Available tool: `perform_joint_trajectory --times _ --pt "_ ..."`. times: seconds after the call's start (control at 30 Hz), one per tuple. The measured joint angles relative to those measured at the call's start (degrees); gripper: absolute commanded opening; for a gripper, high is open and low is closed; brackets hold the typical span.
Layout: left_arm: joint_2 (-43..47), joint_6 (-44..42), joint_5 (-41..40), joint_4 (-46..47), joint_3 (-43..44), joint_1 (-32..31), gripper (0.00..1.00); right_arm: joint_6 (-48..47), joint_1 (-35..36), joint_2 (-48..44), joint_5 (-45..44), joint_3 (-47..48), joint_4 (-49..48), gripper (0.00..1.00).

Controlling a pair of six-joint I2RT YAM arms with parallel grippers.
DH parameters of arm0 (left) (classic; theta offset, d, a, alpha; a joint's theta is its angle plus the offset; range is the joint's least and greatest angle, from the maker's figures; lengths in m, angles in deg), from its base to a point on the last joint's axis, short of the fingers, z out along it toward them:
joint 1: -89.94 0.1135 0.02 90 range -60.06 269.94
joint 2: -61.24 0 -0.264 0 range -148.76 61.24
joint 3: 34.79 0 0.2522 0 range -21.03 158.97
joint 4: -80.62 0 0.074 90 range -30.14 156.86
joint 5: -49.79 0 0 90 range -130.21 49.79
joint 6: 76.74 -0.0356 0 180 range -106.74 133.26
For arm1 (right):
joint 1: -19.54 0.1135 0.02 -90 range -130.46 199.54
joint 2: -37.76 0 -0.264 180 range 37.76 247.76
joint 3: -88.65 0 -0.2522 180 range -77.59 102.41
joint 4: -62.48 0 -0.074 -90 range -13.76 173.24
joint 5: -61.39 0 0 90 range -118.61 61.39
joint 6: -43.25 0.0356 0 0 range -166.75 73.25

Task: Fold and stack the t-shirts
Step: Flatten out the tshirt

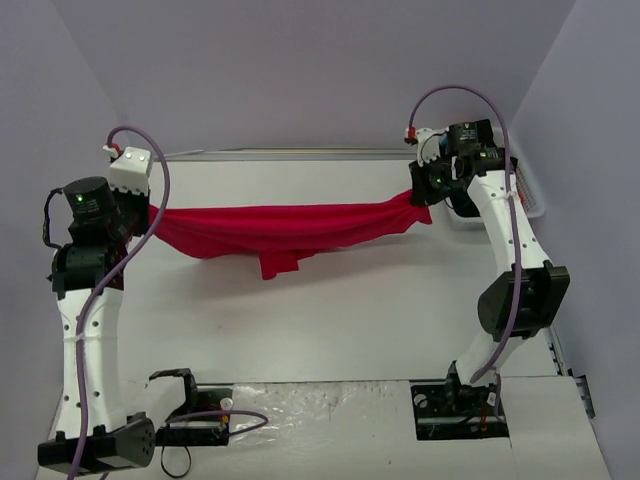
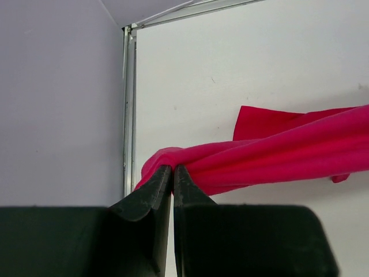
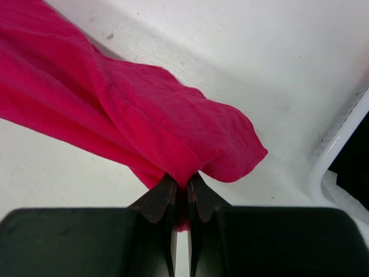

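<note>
A red shirt (image 1: 285, 228) hangs stretched between the left claw (image 2: 172, 167) and the right claw (image 3: 181, 178). Each pinches one bunched end, apparently pulling it taut to lay it flat on the table (image 1: 350, 320) for folding.

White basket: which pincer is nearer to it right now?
Right. The right pincer grips the red t-shirt beside the basket; the left pincer holds the shirt's other end, far across the table.
</note>
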Motion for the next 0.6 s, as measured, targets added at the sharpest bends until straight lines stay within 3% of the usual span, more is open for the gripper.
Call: perform_joint_trajectory --times 0.23,0.4,0.6 --pt "5.84 -2.56 2.84 0.02 -6.64 0.00 0.02 -3.17 -0.04 -6.71 0.92 -10.64 0.96 0.00" --pt "8.79 -2.29 2.97 0.52 -7.41 0.00 0.02 -5.03 -0.04 -12.31 2.49 -12.85 2.25 0.00" --pt "8.92 1.64 2.91 0.87 0.83 0.33 0.02 -4.81 -0.50 -16.96 3.69 -7.85 2.91 0.00"
